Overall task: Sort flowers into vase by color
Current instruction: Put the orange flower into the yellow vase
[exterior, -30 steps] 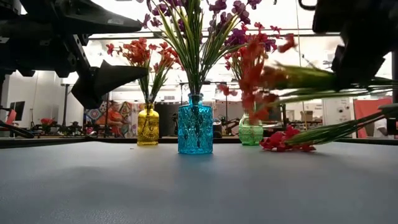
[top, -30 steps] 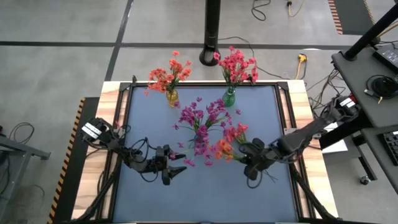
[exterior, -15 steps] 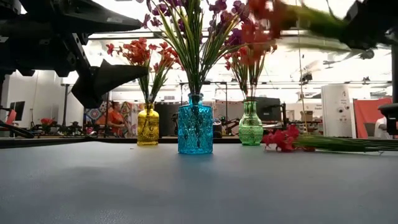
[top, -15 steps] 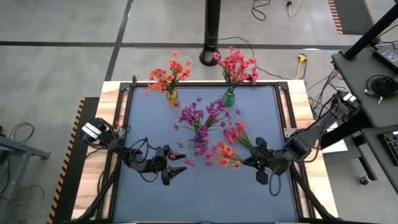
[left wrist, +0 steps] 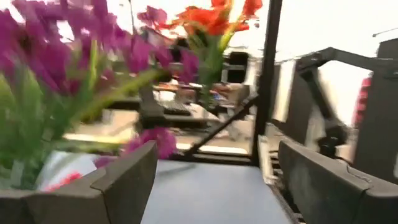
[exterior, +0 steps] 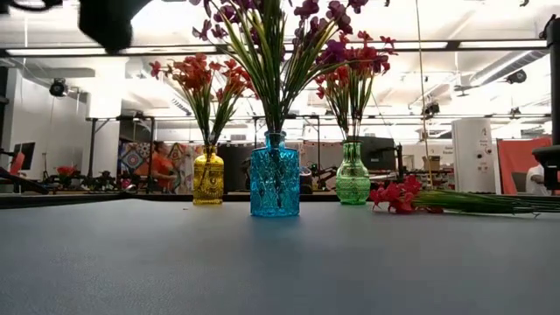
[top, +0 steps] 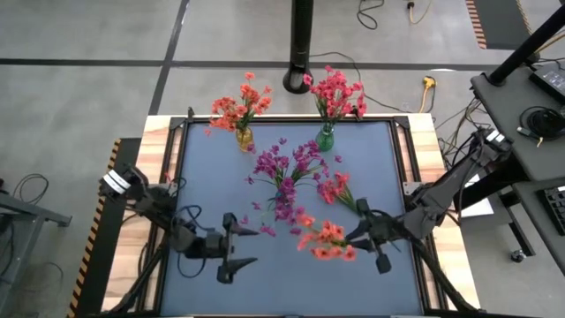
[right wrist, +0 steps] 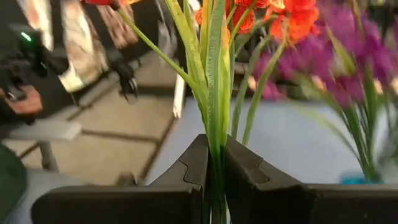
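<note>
An orange flower sprig point(top: 325, 240) is in my right gripper point(top: 357, 235), which is shut on it above the table's near right part. A red-pink sprig point(top: 336, 189) lies flat on the mat point(exterior: 398, 196), just beyond the right gripper. The blue vase point(exterior: 275, 175) with purple flowers stands mid-table. The yellow vase point(top: 244, 137) with orange flowers and the green vase point(top: 325, 138) with red-pink flowers stand at the far edge. My left gripper point(top: 251, 246) hovers open over the near left part, holding nothing. It faces the purple flowers point(left wrist: 43, 68). My right gripper pinches the orange sprig's bundle of green stems point(right wrist: 214, 134) between its two fingers point(right wrist: 249, 171). It comes level from the table's right, with the stems running along the fingers. The sprig is lifted clear, its blossoms point(right wrist: 273, 15) pointing toward the table's left.
A raised black frame point(top: 402, 159) with wooden borders surrounds the dark mat. A black pole base point(top: 297, 81) stands beyond the far edge. The mat in front of the vases point(exterior: 262, 262) is bare in the low view.
My right gripper has raised the orange sprig, which has climbed out of the low view, and the blossoms have swung toward the near edge. My left gripper has also risen and shifted slightly toward the near edge. The red-pink sprig has stayed on the mat.
</note>
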You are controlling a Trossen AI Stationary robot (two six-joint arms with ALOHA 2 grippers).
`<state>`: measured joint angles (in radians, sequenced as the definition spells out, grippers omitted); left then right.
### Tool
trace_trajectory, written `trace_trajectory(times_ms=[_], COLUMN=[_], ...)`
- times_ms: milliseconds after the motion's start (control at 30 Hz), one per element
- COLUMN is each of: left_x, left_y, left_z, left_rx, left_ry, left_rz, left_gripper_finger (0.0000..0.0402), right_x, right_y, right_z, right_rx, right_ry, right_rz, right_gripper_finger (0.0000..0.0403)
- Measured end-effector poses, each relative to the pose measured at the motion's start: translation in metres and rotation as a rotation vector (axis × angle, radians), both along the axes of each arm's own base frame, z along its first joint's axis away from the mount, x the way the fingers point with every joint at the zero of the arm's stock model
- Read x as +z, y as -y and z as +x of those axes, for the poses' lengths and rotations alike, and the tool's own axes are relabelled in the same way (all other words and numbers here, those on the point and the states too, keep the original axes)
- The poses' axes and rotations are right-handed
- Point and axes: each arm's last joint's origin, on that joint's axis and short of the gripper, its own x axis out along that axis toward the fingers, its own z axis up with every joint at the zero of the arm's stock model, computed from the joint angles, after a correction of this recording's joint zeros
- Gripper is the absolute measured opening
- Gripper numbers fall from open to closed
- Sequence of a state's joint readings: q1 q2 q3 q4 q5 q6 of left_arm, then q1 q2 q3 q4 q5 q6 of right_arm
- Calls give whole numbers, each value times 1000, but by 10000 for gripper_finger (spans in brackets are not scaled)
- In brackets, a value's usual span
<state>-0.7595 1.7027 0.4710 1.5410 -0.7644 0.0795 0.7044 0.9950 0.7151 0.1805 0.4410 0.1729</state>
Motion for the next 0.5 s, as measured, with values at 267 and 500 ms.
trace_trajectory(times_ms=[267, 500], left_x=[33, 63], left_y=[19, 32], left_z=[19, 50], left_rx=[121, 167], left_ry=[23, -11], left_rz=[134, 239], left_gripper_finger=[315, 315], right_x=[3, -5], right_y=[-18, -33], right_z=[20, 39], right_rx=[43, 37], right_ry=[229, 327], right_rz=[-67, -116], right_gripper_finger=[28, 28])
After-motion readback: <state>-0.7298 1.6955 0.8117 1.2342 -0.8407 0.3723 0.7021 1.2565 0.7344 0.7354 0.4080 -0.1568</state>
